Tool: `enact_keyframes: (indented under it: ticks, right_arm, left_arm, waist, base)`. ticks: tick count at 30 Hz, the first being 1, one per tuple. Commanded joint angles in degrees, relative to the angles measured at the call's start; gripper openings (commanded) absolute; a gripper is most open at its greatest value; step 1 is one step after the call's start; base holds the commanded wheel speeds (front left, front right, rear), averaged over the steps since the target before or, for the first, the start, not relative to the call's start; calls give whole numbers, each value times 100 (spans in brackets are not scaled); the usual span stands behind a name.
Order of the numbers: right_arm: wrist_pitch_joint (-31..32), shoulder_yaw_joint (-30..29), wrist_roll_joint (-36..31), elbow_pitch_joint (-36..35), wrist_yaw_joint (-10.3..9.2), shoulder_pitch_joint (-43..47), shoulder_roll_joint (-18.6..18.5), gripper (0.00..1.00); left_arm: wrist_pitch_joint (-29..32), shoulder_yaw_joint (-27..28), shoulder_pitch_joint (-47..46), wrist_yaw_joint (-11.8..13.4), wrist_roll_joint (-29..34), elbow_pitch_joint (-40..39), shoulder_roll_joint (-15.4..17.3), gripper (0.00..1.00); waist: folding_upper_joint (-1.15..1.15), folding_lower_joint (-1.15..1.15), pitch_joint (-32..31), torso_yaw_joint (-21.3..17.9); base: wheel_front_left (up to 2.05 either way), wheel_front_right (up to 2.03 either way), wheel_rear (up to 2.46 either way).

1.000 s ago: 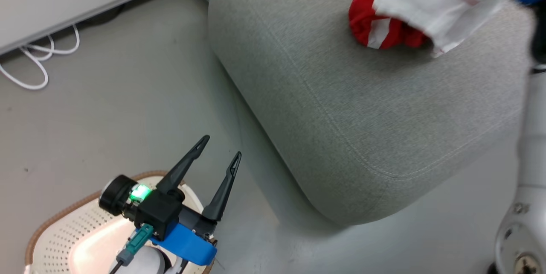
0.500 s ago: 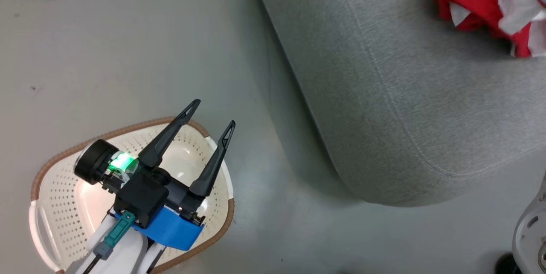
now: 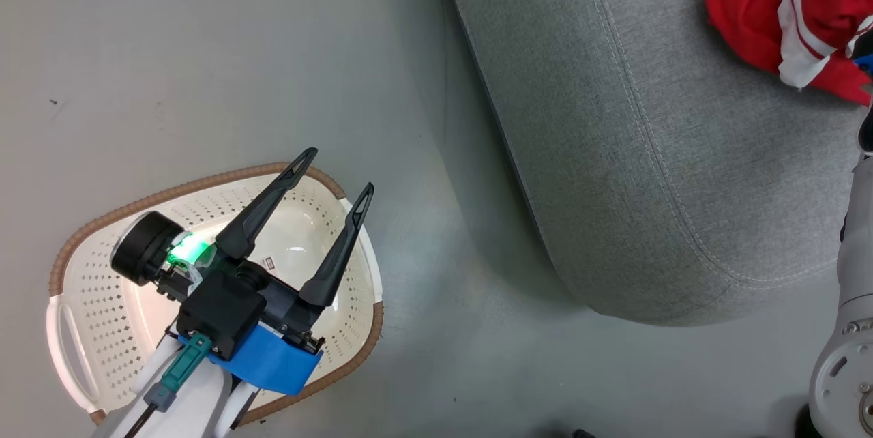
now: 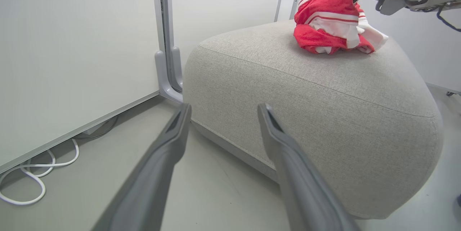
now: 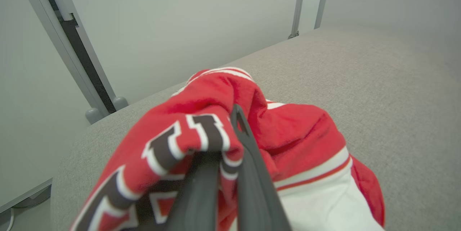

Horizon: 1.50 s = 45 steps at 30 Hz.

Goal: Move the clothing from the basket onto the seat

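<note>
- Grey floor (image 3: 204, 49): smooth; carries the seat and the basket.
- The seat (image 3: 648, 151): big grey woven cushion with rounded edges and a stitched seam, standing on the floor at the upper right of the head view. In the left wrist view the seat (image 4: 324, 116) stands in front of the pale wall panels (image 4: 72, 44).
- The basket (image 3: 82, 301): cream perforated plastic with a brown woven-look rim. On the floor at the lower left of the head view, apart from the seat with a strip of floor between. Its glossy bare bottom shows, with a small label on it.
- The clothing (image 3: 750, 22): red bundle with white trim and stripes, on top of the seat near its far end. The left wrist view shows the clothing (image 4: 324, 18) resting on the cushion top, its upper part drawn up toward the right arm's wrist. In the right wrist view the clothing (image 5: 288, 130) has black-and-white block letters on the fold nearest the camera.
- Right arm (image 3: 846, 329): pale forearm along the right edge of the head view.
- Left gripper (image 3: 339, 169): over the basket, fingers spread wide, nothing between them. From its own camera the left gripper (image 4: 224, 107) points at the side of the seat.
- Right gripper (image 5: 225, 141): closed, fingers pinching the lettered red fold.
- White cable (image 4: 36, 184): looped on the floor by the wall.
</note>
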Motion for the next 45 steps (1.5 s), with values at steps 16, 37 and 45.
enact_keyframes:
  ticks: [16, 37, 45]
  right_arm:
    - [-109, 200, -702, 470, 3, 384, -111, 100]
    - [-146, 1554, -260, -766, 3, 2699, -111, 100]
    - [77, 1928, 121, -1977, 3, 3903, 140, 100]
  left_arm:
    - [-29, 23, 83, 14, -221, 395, -452, 100]
    - [-29, 441, 1000, -12, -496, 1093, -1448, 100]
    - [-29, 680, 1255, -13, -562, 1266, -1614, 100]
  waist:
    - [0, -1, -733, 115]
    - [0, -1, -2537, 1084]
    - [0, -1, -2899, 1430]
  base:
    - [0, 0, 0]
    - [0, 0, 0]
    - [0, 0, 0]
